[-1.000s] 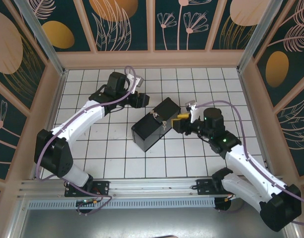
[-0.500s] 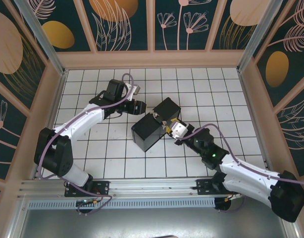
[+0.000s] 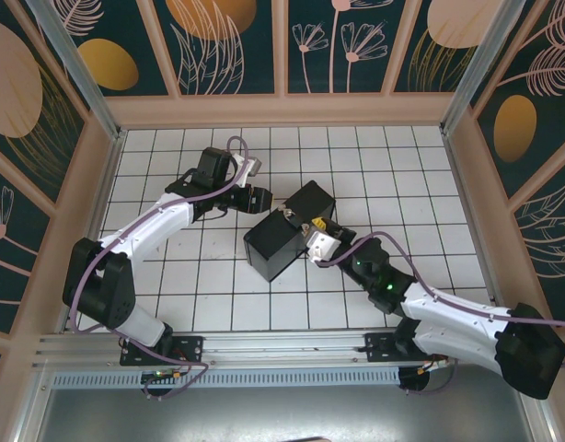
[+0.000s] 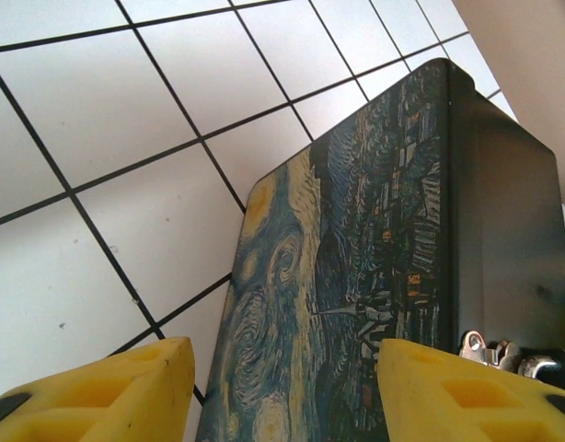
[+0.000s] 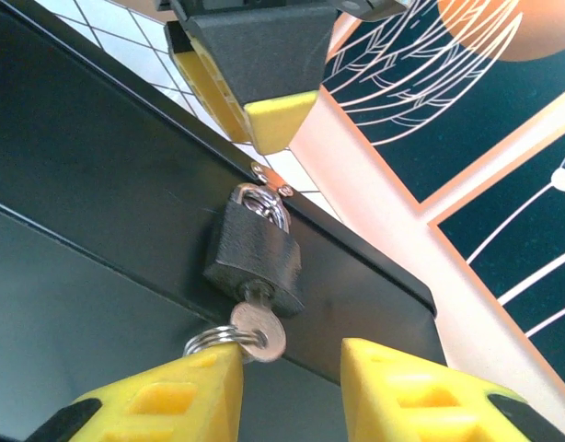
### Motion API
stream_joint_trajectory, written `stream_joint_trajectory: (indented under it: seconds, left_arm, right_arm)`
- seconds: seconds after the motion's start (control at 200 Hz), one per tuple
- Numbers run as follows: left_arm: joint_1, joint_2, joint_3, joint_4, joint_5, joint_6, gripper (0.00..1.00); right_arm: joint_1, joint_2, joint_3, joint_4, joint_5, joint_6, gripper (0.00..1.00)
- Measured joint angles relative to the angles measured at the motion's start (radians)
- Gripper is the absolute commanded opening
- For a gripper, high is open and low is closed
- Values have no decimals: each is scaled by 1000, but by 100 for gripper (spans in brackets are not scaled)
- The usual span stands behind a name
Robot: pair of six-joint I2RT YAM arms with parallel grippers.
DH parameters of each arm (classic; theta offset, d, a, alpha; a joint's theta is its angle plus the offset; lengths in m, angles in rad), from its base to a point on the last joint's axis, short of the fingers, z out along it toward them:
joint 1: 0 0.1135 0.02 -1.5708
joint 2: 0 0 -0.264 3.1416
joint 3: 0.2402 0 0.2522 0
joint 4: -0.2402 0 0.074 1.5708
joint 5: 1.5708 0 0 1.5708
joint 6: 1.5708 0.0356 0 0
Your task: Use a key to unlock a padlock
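Note:
The small dark padlock hangs from the hasp on the dark box with the Starry Night lid. The silvery key sits in its keyhole, with a ring through the head. My right gripper is open just below the lock; the key head lies between its yellow fingers, and the ring rests by the left one. My left gripper is open over the lid's edge, on the box's far side. Its fingertip hangs just above the hasp in the right wrist view.
The box lies at an angle on the white tiled floor, mid-table. Wooden walls with painted panels close in the floor on three sides. My right arm stretches low from the near right.
The right arm has dipped slightly, turning its gripper beside the padlock. The left gripper shifted slightly toward the box.

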Motion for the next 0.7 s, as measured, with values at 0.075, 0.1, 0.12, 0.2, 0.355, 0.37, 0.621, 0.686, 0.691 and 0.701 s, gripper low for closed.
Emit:
stream_joint_trajectory:
  seconds: [0.075, 0.1, 0.12, 0.2, 0.355, 0.37, 0.621, 0.686, 0.691, 0.701]
  left_arm:
    - [0, -1, 0, 0, 9, 0, 55]
    - [0, -2, 0, 1, 12, 0, 55]
    - [0, -2, 0, 1, 14, 0, 55]
    - [0, -5, 0, 0, 27, 0, 54]
    - [0, -9, 0, 0, 31, 0, 54]
    - [0, -9, 0, 0, 31, 0, 54]
    - [0, -9, -1, 1, 51, 1, 51]
    - [-5, -10, -3, 3, 55, 3, 51]
    - [-6, -10, -3, 3, 55, 3, 51]
    - [-7, -10, -4, 4, 55, 3, 51]
  right_arm:
    - [5, 6, 2, 0, 2, -1, 30]
    - [7, 9, 2, 1, 3, -2, 30]
    - [8, 10, 2, 2, 5, -2, 29]
    - [16, 23, 4, 2, 5, -6, 23]
    - [21, 51, 15, 2, 6, -6, 19]
    - [21, 53, 17, 3, 6, -6, 18]
    - [21, 55, 24, 3, 5, -3, 3]
    - [21, 55, 28, -7, 4, 5, 0]
    - [21, 56, 29, -8, 3, 6, 0]
    - [21, 56, 30, -10, 3, 9, 0]
